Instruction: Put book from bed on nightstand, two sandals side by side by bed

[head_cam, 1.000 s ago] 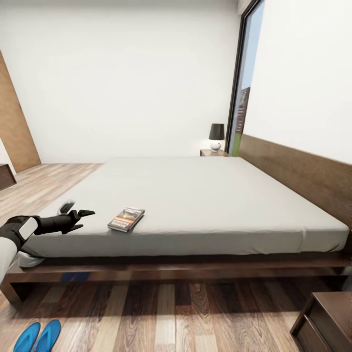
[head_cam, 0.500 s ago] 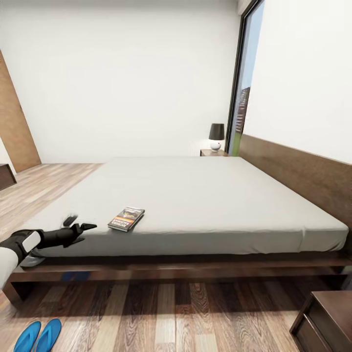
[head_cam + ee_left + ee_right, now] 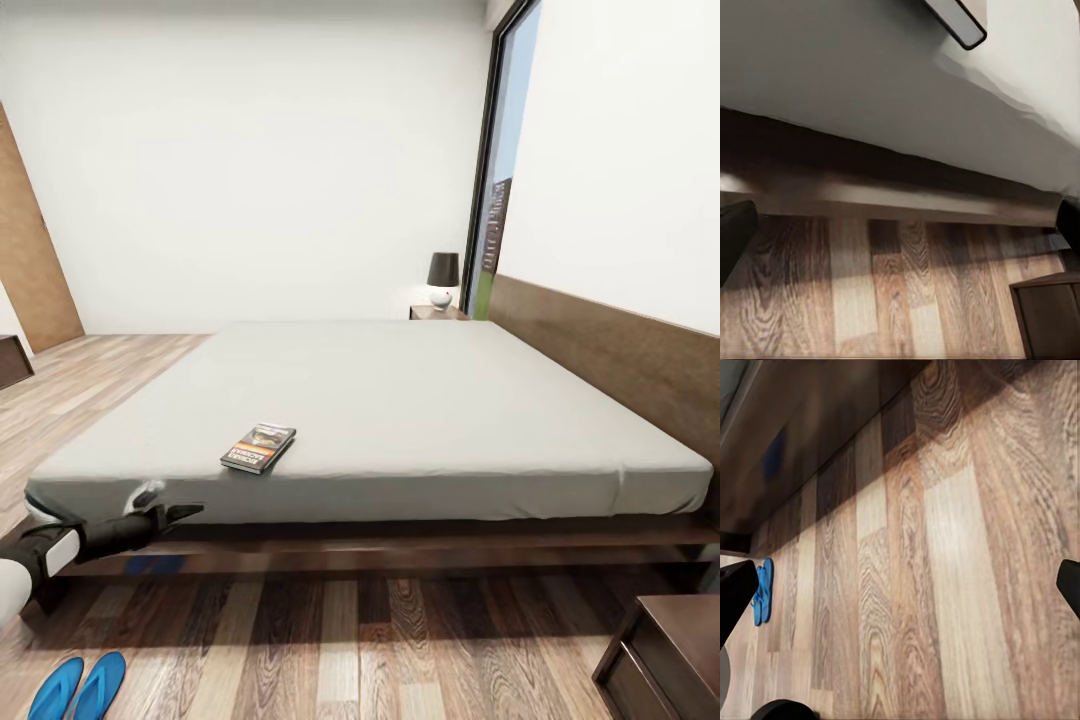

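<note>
Low at the near left corner of the bed, your left end effector [image 3: 170, 508] hangs with its black fingers apart and nothing between them, level with the side of the light-grey mattress and the dark brown wooden bed frame [image 3: 400, 550]. Your right end effector [image 3: 900, 585] points down at the light-brown plank floor [image 3: 340, 650], its dark fingertips wide apart at the edges of the right wrist view, also empty.

Up and to the right of your left end effector, the small thin paperback book with the dark grey cover [image 3: 258, 447] lies flat on the mattress near its front edge, well apart from the fingers. It looks light and fairly stiff, but it sits flush on a soft surface, so expect to pinch it across one short edge, perhaps pressing the mattress down to get a finger beneath.

On the floor at the near left, the two bright blue flat flip-flop sandals [image 3: 78, 688] lie side by side near the bed. The low dark-brown nightstand with the black-shaded lamp [image 3: 437, 311] stands at the far right, another cabinet corner [image 3: 665, 655] at the near right.
</note>
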{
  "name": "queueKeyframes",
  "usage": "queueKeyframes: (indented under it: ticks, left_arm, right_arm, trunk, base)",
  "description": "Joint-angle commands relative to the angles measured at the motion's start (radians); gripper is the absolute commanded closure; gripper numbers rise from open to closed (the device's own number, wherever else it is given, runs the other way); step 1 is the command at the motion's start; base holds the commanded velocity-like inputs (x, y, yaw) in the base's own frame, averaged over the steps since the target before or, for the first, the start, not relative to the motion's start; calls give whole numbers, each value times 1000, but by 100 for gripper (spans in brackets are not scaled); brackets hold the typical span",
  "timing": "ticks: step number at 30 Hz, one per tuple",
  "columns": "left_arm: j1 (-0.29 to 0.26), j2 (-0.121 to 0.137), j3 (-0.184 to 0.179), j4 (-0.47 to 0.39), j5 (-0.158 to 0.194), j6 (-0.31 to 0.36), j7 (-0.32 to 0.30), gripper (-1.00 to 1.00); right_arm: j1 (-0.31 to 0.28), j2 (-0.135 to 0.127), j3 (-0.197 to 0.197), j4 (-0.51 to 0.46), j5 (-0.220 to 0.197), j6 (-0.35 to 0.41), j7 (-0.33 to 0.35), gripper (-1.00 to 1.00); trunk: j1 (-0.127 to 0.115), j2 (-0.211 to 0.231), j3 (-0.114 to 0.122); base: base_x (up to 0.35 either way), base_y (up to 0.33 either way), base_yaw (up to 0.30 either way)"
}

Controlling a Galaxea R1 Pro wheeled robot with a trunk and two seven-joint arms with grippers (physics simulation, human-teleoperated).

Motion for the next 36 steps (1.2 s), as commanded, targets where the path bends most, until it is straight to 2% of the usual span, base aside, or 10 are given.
queueKeyframes:
  ticks: [1, 14, 18, 22, 31, 36]
  left_arm:
    - [7, 1, 9, 0, -9, -1, -8, -100]
    - [96, -4, 8, 6, -24, -77, -60, -100]
    - [136, -14, 8, 7, -24, -104, -64, -100]
    - [196, -26, 8, 7, -24, -162, -69, -100]
    - [297, -47, 8, 8, -20, -214, -72, -100]
    - [336, -72, 8, 8, -17, -239, -72, -100]
  right_arm:
    - [-1, 1, 8, 3, -5, -8, 1, -100]
    - [-1, 2, 7, 3, -6, -8, -22, -100]
    - [-1, 2, 7, 3, -6, -8, -40, -100]
    - [-1, 2, 7, 3, -6, -9, -56, -100]
    - [-1, 3, 7, 3, -7, -17, -63, -100]
    - [-1, 3, 7, 3, -7, -18, -63, -100]
  trunk:
    - [0, 0, -1]
    - [0, 0, -1]
    - [0, 0, -1]
    - [0, 0, -1]
    - [0, 0, -1]
    - [0, 0, -1]
  base:
    - [0, 0, 0]
    - [0, 0, 0]
    - [0, 0, 0]
    - [0, 0, 0]
    - [0, 0, 0]
    - [0, 0, 0]
